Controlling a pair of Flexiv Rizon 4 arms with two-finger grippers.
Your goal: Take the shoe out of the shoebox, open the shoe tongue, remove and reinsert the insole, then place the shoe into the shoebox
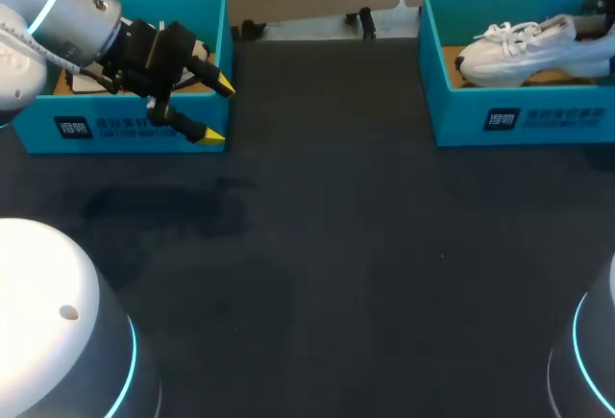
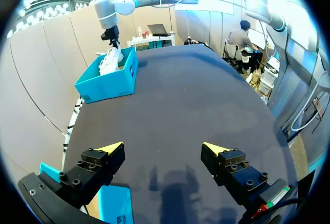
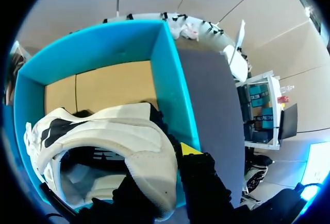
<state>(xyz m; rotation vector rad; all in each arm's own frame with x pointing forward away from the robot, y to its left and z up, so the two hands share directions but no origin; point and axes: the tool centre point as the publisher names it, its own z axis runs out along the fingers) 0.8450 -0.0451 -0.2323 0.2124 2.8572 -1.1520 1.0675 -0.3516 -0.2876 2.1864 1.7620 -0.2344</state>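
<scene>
A white shoe (image 1: pixel 527 50) lies inside the blue shoebox (image 1: pixel 519 118) at the back right, heel toward the table's right edge. My right gripper (image 1: pixel 607 22) is at that heel, mostly cut off in the head view. In the right wrist view the right gripper (image 3: pixel 166 163) is shut on the padded heel collar of the shoe (image 3: pixel 118 131): one yellow-tipped finger (image 3: pixel 190 149) is outside, the other is hidden inside the shoe. My left gripper (image 1: pixel 219 110) hangs open and holds nothing at the right end of a second blue box (image 1: pixel 125 125). From the left wrist view, the left gripper (image 2: pixel 164 148) faces the far shoebox (image 2: pixel 109 82).
The second blue box at the back left shows a cardboard floor. The shoebox wall (image 3: pixel 172 85) stands close beside my right gripper's outer finger. Dark tabletop (image 1: pixel 327 264) stretches between the two boxes and toward the front.
</scene>
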